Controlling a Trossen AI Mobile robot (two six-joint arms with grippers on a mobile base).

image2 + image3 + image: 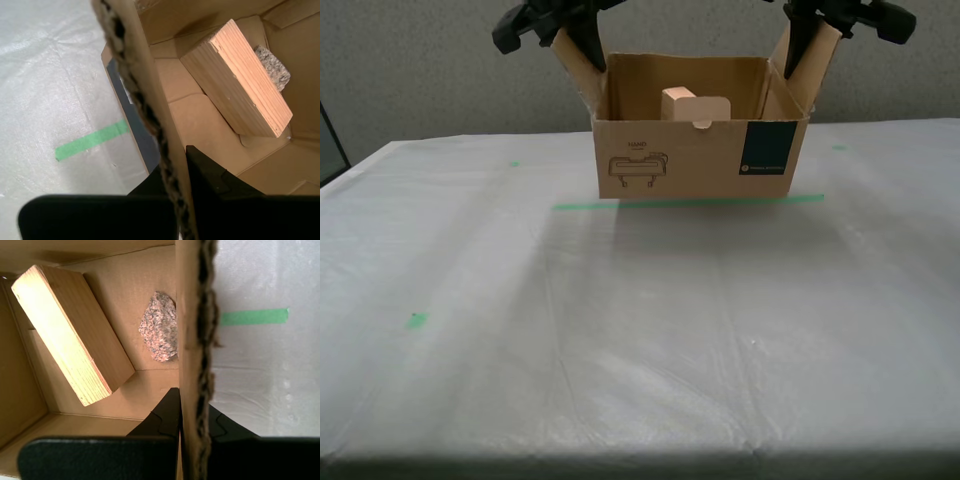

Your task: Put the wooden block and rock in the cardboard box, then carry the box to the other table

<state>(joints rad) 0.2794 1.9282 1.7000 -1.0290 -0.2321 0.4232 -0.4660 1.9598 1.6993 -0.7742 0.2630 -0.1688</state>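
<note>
The cardboard box (690, 160) hangs open-topped at the far middle of the other table (620, 330), its front bottom edge along a green tape strip (690, 203). It hangs just above the film. My first gripper (582, 45) (192, 400) is shut on the flap (192, 315) at the exterior view's left. My second gripper (807, 40) (175, 160) is shut on the flap (145, 75) at the exterior view's right, by the teal label. Inside, the wooden block (678, 102) (240, 80) (70, 330) leans tilted. The rock (160, 327) (272, 65) lies on the box floor beside it.
The table's wrinkled whitish film stretches wide in front of the box. Small green tape marks (416, 320) (515, 163) (839, 148) dot it. A grey wall rises behind the table's far edge.
</note>
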